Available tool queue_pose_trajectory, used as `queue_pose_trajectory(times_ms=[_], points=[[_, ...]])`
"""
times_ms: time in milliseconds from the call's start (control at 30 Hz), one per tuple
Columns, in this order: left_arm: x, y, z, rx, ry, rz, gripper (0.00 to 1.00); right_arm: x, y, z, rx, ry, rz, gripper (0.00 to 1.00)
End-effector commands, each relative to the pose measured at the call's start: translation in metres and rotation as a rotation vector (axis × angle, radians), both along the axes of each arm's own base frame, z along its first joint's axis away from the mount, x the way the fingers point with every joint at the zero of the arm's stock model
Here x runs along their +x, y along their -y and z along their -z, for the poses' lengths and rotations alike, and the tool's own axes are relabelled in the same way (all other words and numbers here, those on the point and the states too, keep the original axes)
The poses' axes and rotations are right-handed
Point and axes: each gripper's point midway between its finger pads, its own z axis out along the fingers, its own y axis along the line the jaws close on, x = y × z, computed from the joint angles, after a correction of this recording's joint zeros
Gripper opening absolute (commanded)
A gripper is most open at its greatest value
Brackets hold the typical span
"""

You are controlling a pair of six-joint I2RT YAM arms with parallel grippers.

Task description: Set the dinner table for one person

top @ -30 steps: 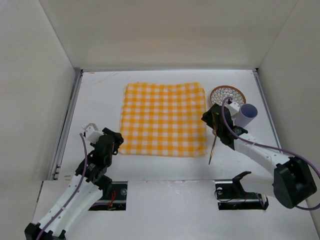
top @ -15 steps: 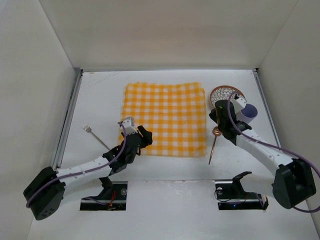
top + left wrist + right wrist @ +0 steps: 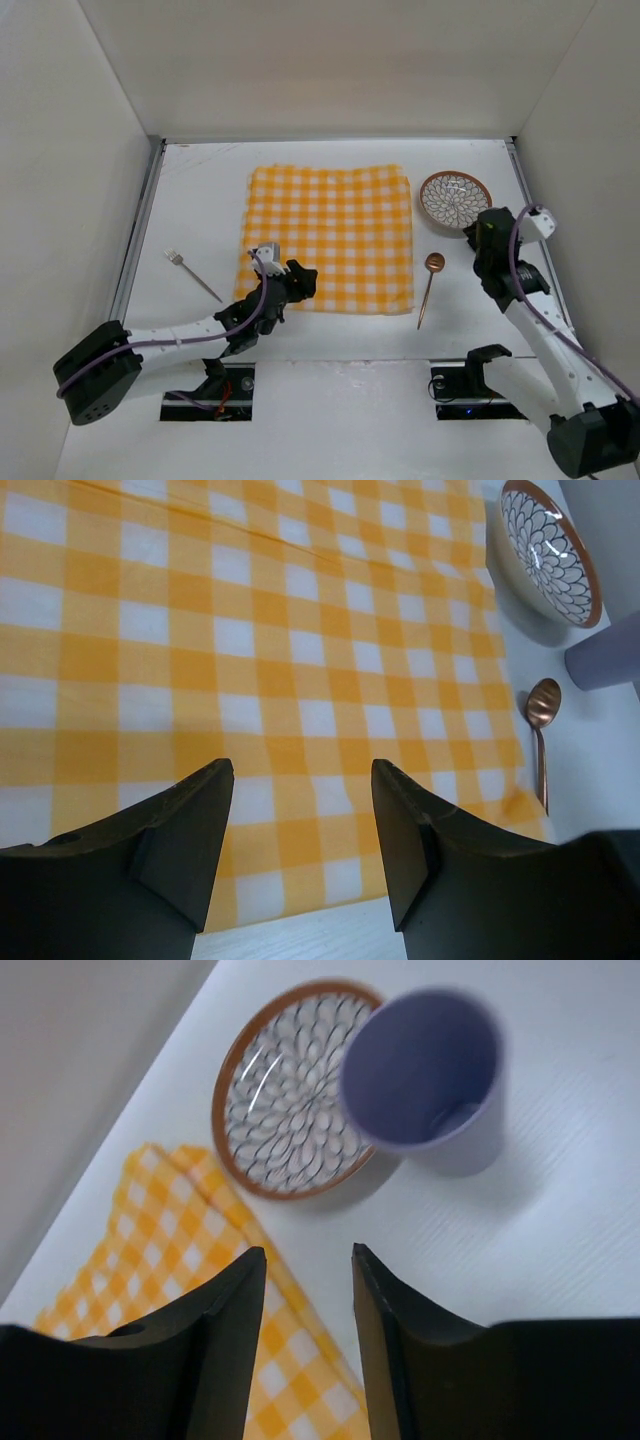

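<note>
The white dinner table (image 3: 200,200) holds a yellow-and-white checked cloth (image 3: 330,235) in the middle. A patterned plate (image 3: 455,198) sits right of the cloth, and a copper spoon (image 3: 430,285) lies near its right edge. A fork (image 3: 193,273) lies to the left. My left gripper (image 3: 298,281) is open and empty, low over the cloth's near edge (image 3: 300,770). My right gripper (image 3: 478,232) is open and empty (image 3: 307,1255), just short of the plate (image 3: 295,1090) and an upright purple cup (image 3: 425,1070). My right arm hides the cup in the top view.
Metal rails run along the table's left (image 3: 135,240) and right (image 3: 530,215) sides, with white walls around. The left wrist view shows the plate (image 3: 550,550), the cup's side (image 3: 605,650) and the spoon (image 3: 542,705) beyond the cloth (image 3: 250,630).
My left gripper has swung right from the fork, now lying on the table, to the cloth's near edge. My right gripper has left the spoon on the table and moved up and to the right, toward the cup.
</note>
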Motion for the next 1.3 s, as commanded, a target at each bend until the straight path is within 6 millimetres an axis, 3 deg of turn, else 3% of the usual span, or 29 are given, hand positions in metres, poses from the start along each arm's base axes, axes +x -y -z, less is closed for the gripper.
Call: queue_pose_trajectory(times_ms=[0,67,200,467,667,800,867,967,1100,1200,1267], points=[[0.004,0.009,-0.007,-0.026,0.032,0.003,0.55,-0.022,0.055,-0.010,-0.124,-0.057,0.142,0.49],[0.004,0.014,-0.004,-0.018,0.028,0.011,0.55,-0.027,0.078,0.001,-0.149,-0.118,0.192,0.51],[0.004,0.021,0.005,0.009,0.016,0.024,0.55,-0.024,0.098,0.016,-0.163,-0.198,0.196,0.56],[0.003,0.030,0.011,0.025,0.004,0.047,0.55,0.011,0.103,0.012,-0.179,-0.255,0.136,0.58],[0.004,0.027,0.009,0.015,0.009,0.041,0.55,0.026,0.104,0.039,-0.131,-0.301,0.102,0.55],[0.005,0.023,0.005,0.006,0.019,0.029,0.55,0.032,0.103,0.057,-0.108,-0.343,0.087,0.43],[0.005,0.021,0.006,0.007,0.018,0.025,0.55,0.032,0.100,0.061,-0.091,-0.352,0.081,0.26],[0.005,0.020,0.005,0.004,0.021,0.023,0.55,0.021,0.103,0.039,-0.107,-0.299,0.124,0.11],[0.007,0.018,0.007,0.008,0.016,0.017,0.55,-0.004,0.106,-0.012,-0.169,-0.211,0.182,0.09],[0.009,0.015,0.002,-0.002,0.027,0.005,0.55,-0.007,0.083,-0.054,-0.221,-0.157,0.108,0.09],[0.011,0.010,0.001,-0.006,0.031,-0.010,0.56,0.008,0.053,-0.072,-0.232,-0.130,0.006,0.09]])
